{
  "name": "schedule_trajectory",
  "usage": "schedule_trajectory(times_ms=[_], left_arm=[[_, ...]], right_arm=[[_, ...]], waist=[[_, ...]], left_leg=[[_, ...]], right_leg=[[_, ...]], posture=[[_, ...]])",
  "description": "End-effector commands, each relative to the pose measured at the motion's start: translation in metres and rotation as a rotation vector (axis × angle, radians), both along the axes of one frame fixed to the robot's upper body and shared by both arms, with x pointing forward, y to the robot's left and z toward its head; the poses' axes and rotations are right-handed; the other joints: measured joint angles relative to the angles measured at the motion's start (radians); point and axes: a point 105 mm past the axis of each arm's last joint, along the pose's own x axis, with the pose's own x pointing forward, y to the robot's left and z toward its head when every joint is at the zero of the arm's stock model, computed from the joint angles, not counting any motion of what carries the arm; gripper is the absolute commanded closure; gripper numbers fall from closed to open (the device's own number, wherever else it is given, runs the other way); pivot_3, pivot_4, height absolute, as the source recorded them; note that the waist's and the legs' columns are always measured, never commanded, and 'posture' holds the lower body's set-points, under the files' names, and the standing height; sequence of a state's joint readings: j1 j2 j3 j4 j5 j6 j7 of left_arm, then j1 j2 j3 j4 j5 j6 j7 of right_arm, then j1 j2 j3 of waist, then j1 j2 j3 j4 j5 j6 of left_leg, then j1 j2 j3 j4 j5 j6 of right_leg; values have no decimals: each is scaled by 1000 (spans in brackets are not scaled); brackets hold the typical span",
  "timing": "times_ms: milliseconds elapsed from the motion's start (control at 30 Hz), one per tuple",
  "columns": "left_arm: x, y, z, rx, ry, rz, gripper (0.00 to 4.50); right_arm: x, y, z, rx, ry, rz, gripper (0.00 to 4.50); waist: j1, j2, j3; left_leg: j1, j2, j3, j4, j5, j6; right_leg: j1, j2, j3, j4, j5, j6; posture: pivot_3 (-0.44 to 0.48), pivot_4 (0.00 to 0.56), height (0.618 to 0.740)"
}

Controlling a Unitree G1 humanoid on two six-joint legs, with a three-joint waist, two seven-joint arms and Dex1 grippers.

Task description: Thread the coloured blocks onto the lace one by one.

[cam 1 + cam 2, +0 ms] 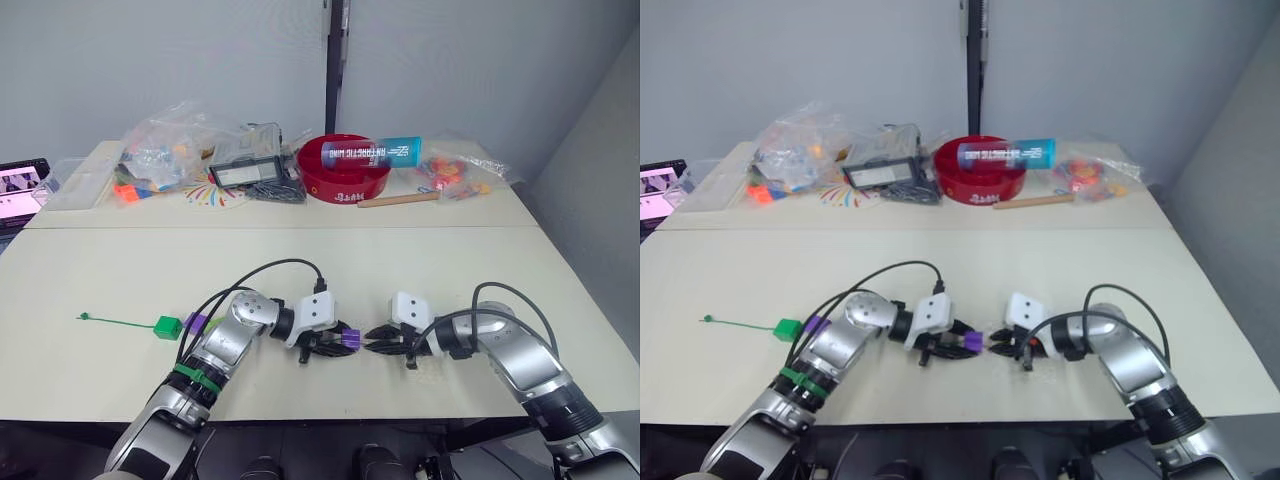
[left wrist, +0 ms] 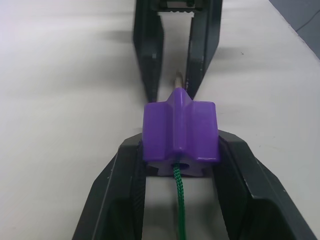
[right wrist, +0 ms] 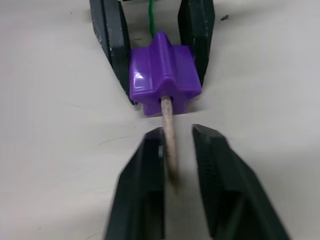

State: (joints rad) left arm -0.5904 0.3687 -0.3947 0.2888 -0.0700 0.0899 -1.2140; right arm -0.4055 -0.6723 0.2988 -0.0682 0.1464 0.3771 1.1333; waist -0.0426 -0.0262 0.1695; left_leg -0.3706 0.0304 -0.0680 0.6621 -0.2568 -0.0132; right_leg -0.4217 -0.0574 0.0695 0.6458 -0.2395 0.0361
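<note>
The left gripper [image 2: 180,165] pinches a glossy ridged purple block [image 2: 180,132]; the lace [image 2: 179,200] runs through it, its stiff pale tip [image 3: 169,145] between the right gripper's [image 3: 177,150] spread fingers.

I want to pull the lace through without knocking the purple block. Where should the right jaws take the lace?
On the pale stiff tip poking out of the purple block, coming straight along it from the right gripper side. That rigid end already lies between its open jaws.

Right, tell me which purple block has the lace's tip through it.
The purple block in the left pincer, facing the right pincer. The other purple block lies beside the green block.
</note>
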Motion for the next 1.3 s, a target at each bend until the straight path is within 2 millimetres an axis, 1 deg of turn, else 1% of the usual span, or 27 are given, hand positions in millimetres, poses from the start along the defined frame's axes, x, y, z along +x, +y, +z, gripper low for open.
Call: schedule_trajectory(times_ms=[33,100,200,267,300,500,533,700,800,867,933,1033,1200,1300], left_arm=[[3,-1,8,5,-44,-16,3129],[3,2,7,11,-44,-10,3129],[2,13,7,28,-42,-1,3129],[0,27,7,54,-33,13,3129],[0,37,5,73,-29,25,3129],[-5,111,-6,203,1,131,3129],[-6,120,-7,219,6,147,3129],[-7,175,-9,292,31,249,3129],[-10,217,-9,344,55,335,3129],[-12,236,-10,376,65,370,3129],[-15,247,-11,394,75,379,3129],[-17,251,-10,387,84,375,3129],[-15,239,-9,322,89,360,3129],[-17,235,-11,318,95,344,3129]], right_arm=[[2,-2,3,-4,-22,-4,4500],[2,-2,3,-7,-27,1,4500],[3,-3,4,-13,-36,4,4500],[4,-4,6,-29,-50,9,4500],[4,-5,7,-34,-55,11,4500],[5,-4,13,-33,-68,17,4500],[6,-4,14,-31,-71,18,4500],[3,-1,18,-21,-75,34,4500],[-3,1,17,-22,-63,57,4500],[-5,0,15,-28,-56,61,4500],[-5,-1,14,-32,-55,56,4500],[-4,-2,13,-34,-56,52,4500],[-6,4,13,-24,-52,63,4500],[-7,7,13,-21,-50,72,4500]], waist=[[0,0,0],[0,0,0],[-1,0,0],[-2,0,0],[-4,0,0],[-11,0,0],[-13,0,0],[-30,0,0],[-35,0,0],[-36,1,0],[-35,2,-1],[-33,3,-1],[-31,3,-2],[-29,3,-2]], left_leg=[[0,0,0,0,0,0],[0,0,0,0,0,0],[0,0,0,0,0,0],[0,0,0,0,0,0],[0,0,0,0,0,0],[2,2,0,0,0,0],[2,2,0,0,0,0],[3,3,0,0,0,0],[4,5,0,-1,0,1],[5,6,0,-1,0,1],[6,6,0,-1,-1,1],[6,6,1,-1,-1,1],[6,6,1,-1,-1,1],[5,6,1,-1,-1,1]], right_leg=[[0,0,0,0,0,0],[0,0,0,0,0,0],[0,0,0,0,0,0],[0,0,0,0,0,0],[0,0,0,0,0,0],[0,1,0,1,0,0],[0,1,0,1,0,0],[0,3,0,2,0,-1],[0,4,0,3,0,-3],[0,6,0,3,0,-4],[0,6,1,4,-1,-4],[0,6,1,4,-1,-4],[0,6,1,4,-1,-4],[0,6,1,4,-1,-4]], posture=[[0,150,731],[0,150,731],[0,150,731],[0,150,731],[0,150,731],[0,150,731],[0,150,731],[0,150,731],[0,150,731],[0,150,731],[0,150,731],[0,150,731],[0,150,731],[0,150,731]])
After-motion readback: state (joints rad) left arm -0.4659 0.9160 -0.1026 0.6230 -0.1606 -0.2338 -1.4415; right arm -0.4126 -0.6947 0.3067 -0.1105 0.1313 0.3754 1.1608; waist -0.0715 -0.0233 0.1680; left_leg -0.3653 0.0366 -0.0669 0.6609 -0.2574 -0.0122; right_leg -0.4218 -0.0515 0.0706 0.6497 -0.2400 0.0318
